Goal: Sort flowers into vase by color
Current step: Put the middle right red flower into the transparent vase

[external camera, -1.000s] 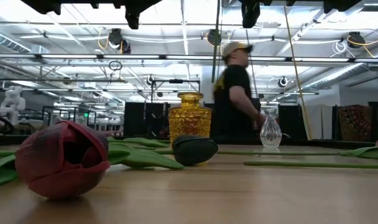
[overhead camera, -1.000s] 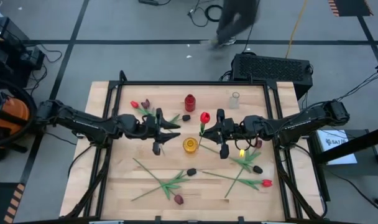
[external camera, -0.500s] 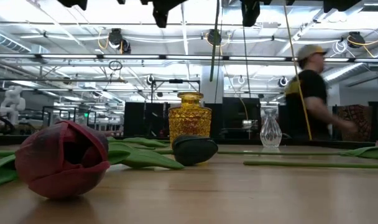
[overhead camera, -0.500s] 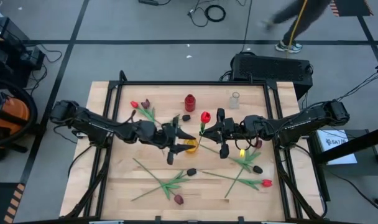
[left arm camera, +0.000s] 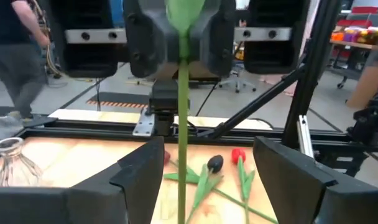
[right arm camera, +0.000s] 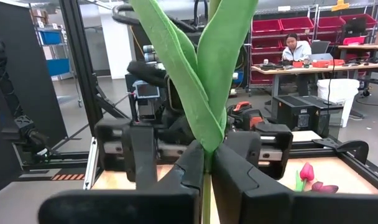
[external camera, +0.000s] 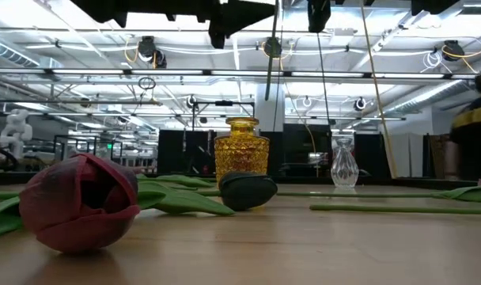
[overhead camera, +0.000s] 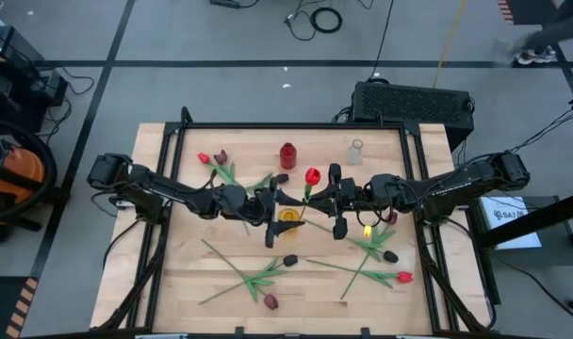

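Note:
My right gripper is shut on a red tulip whose head stands above it, over the table's middle. The thin stem hangs free, ending above and just right of the yellow vase. My left gripper is open and faces the right one. Its fingers stand on either side of the hanging stem without touching it. A red vase and a clear vase stand near the far edge. My right gripper pinches the tulip's stem between its two fingers, just below where the two leaves branch off. The fingers come level from the table's right and lie across the stem. The flower is upright and lifted clear, with its stem hanging below the fingers.
Other tulips lie flat on the table: a red and a maroon one far left, a dark head by the red vase, and several crossed ones along the near side. A maroon head and a dark head lie close to the low camera.
My left arm has reached toward the table's right, bringing its open gripper over the yellow vase and up to the hanging stem. My right gripper and the tulip have kept still. A person behind the table has walked off to the right.

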Available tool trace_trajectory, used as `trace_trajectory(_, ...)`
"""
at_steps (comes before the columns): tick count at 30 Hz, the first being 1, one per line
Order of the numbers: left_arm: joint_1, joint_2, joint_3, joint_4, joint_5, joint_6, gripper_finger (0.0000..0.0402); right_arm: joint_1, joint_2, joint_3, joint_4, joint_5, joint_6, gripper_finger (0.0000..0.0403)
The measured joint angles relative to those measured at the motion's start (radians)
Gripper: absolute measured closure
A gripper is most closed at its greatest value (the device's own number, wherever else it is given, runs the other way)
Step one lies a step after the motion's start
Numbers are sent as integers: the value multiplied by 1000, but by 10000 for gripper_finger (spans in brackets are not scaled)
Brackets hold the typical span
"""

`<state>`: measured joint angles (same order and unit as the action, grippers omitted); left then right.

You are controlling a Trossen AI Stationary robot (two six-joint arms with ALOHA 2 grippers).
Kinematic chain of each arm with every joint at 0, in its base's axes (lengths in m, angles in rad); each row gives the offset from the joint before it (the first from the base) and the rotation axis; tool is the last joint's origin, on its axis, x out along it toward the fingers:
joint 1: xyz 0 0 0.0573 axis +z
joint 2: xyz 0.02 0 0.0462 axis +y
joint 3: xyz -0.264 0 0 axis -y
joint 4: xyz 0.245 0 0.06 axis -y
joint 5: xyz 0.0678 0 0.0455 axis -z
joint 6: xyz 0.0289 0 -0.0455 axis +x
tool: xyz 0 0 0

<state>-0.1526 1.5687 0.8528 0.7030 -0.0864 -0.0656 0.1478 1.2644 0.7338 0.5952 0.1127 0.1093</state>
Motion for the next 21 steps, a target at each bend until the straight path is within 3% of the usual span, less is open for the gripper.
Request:
trace_trajectory(7,28,39,0,65,1,3,155,0,0,0,-2,2,-12,390)
trace_trajectory(9,33,40,0,67,2,3,172,0,0,0,-7,54,-18,390)
trace_trajectory(12,36,40,0,67,3,3,212,-1,0,0,-22,125,-20,388)
trace_trajectory(21,60,40,0,66,1,-8,353,0,0,0,-44,126,-18,369)
